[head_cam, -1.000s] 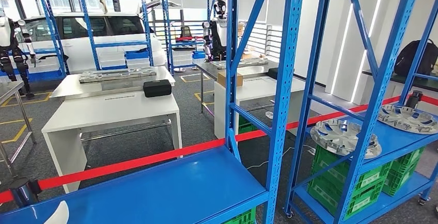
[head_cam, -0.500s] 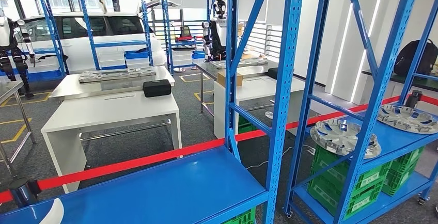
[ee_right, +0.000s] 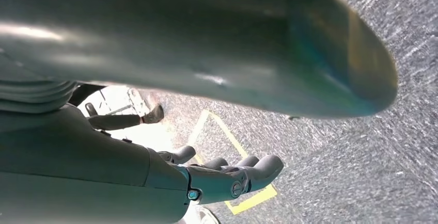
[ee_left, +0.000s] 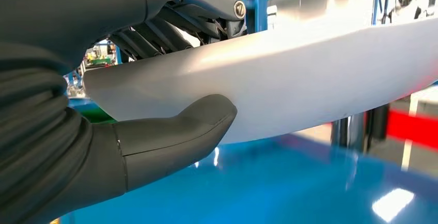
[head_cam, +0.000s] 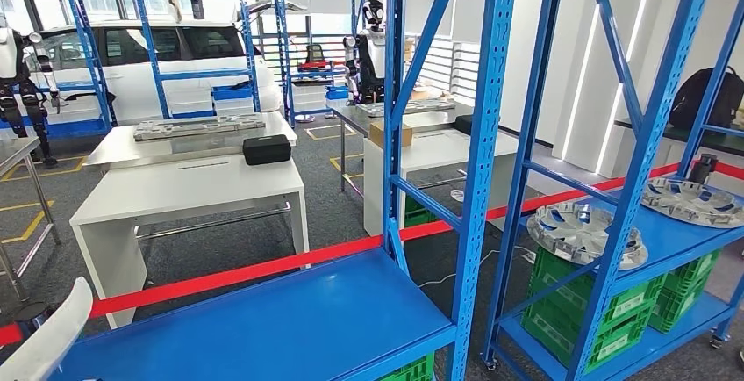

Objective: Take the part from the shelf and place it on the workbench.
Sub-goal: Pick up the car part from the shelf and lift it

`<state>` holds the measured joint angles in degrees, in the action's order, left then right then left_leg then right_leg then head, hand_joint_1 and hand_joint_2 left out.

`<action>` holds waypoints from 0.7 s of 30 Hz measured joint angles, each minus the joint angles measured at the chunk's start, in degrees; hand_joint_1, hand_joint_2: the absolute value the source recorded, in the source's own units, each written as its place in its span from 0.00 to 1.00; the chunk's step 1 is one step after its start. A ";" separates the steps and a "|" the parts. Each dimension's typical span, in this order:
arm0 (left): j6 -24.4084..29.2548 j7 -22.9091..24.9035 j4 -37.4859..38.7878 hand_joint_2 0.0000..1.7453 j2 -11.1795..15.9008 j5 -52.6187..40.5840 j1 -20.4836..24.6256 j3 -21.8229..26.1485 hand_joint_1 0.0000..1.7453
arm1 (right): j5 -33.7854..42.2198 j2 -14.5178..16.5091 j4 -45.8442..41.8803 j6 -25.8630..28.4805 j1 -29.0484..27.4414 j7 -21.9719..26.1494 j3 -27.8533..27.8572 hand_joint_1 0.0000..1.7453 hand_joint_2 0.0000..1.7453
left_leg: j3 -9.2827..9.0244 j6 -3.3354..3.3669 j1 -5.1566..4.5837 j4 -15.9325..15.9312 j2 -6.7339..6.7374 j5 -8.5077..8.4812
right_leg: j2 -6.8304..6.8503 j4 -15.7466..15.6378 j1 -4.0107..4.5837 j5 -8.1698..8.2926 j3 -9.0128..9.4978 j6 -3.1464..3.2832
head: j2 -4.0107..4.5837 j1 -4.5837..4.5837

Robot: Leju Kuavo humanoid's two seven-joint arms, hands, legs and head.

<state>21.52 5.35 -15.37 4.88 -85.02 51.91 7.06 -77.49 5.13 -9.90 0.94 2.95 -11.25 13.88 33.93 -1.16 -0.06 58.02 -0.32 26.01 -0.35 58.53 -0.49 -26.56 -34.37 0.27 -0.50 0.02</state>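
Left wrist view shows the left hand [ee_left: 170,79] clamped on the long white part [ee_left: 310,79], thumb under and fingers [ee_left: 206,7] over, clear above the glossy blue shelf [ee_left: 289,182]. In the head view the white part [head_cam: 48,337] has risen at the near left corner of the blue shelf [head_cam: 289,319] compared with a second ago, so the lift looks done, and the white workbench [head_cam: 184,190] waits beyond the red barrier tape [head_cam: 263,267]. The right hand [ee_right: 227,177] hangs over the grey floor, fingers loosely curled, holding nothing.
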 joint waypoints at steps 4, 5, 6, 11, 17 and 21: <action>0.49 -1.35 -0.34 1.00 0.30 0.22 1.40 0.00 1.00 | 0.19 0.01 0.00 0.69 0.00 0.57 0.37 0.00 0.00 | 0.00 0.00 0.00 0.00 0.00 0.00 | 0.01 0.00 0.00 0.00 0.00 0.00 | 0.00 0.00; 0.56 -1.83 -0.39 1.00 0.38 0.32 1.68 0.01 1.00 | 0.18 0.01 0.00 0.80 0.00 0.60 0.44 0.00 0.00 | 0.00 0.00 0.00 0.00 0.00 0.00 | 0.01 0.00 0.00 0.00 0.00 0.00 | 0.00 -0.01; 0.58 -2.30 -0.43 1.00 0.45 0.44 1.94 0.02 1.00 | 0.16 0.01 0.00 0.90 0.00 0.60 0.49 0.00 0.00 | 0.00 0.00 0.00 0.00 0.00 0.00 | 0.01 0.00 0.00 0.00 0.00 0.00 | 0.00 -0.01; 0.73 -4.45 -0.68 1.00 0.61 0.99 2.47 0.04 1.00 | 0.02 0.01 0.00 1.88 0.01 0.78 0.95 0.00 0.00 | 0.00 0.00 0.00 0.00 0.00 0.00 | 0.01 0.00 0.00 -0.01 0.00 0.01 | 0.00 0.00; 1.23 -5.70 -0.74 1.00 1.11 1.27 2.11 0.04 1.00 | -0.45 0.01 0.00 3.13 0.06 1.47 1.02 0.00 0.00 | 0.02 0.00 0.00 0.00 0.00 0.00 | 0.01 0.00 0.00 -0.01 0.00 0.01 | 0.00 0.00; 1.83 -6.49 -0.74 1.00 1.50 1.47 1.45 0.05 1.00 | -0.64 0.01 0.00 3.49 0.20 1.33 1.02 0.00 0.00 | 0.02 0.00 0.00 0.00 -0.01 0.00 | 0.01 0.01 0.00 -0.01 0.00 0.01 | 0.00 0.00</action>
<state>23.35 -1.14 -16.11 6.39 -83.55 53.36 7.11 -78.13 5.14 -9.90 4.43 3.15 -9.92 14.91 33.95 -1.16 -0.05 58.02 -0.33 26.01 -0.33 58.54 -0.48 -26.56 -34.38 0.28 -0.50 0.02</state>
